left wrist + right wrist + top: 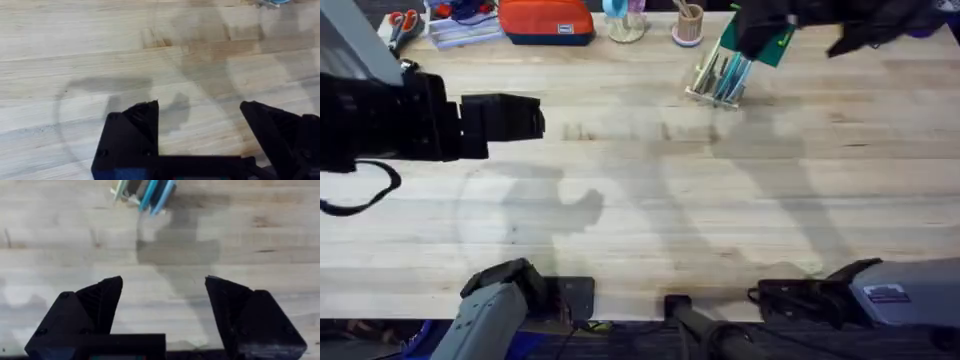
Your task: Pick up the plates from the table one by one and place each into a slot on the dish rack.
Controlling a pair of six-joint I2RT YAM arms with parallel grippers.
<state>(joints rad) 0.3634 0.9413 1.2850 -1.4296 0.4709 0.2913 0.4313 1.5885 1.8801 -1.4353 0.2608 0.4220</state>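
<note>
A: Pale wood planking runs under everything here. Nearest, the two arm bases sit at the close edge of the surface (650,230), and the broad middle of it carries no plate that I can make out.

B: Agreed. And the hands?

A: The left hand (200,112) hangs over bare planks, its black fingers spread wide with nothing between them. From overhead it is the large dark shape (505,118) at the left side. The right hand (164,287) is likewise released, fingers apart and empty, wood grain showing through the gap.

B: Where are the plates, then?

A: Farther off. The light blue plates (728,76) stand on edge between the pegs of the dish rack (705,82), toward the far side of the surface. The right wrist view catches them too: blue discs (157,192) upright in the pale rack (121,190), beyond that hand. How many there are I cannot tell. Past the rack, the back edge holds an orange pouch (546,20) and a cup of sticks (689,24).

B: So which step is this?

A: I would judge the placing is finished or nearly so. With both hands empty and nothing loose in sight, the next move calls for checking the surface for any remaining plate, and otherwise drawing both arms back clear of the rack without nudging it.
</note>
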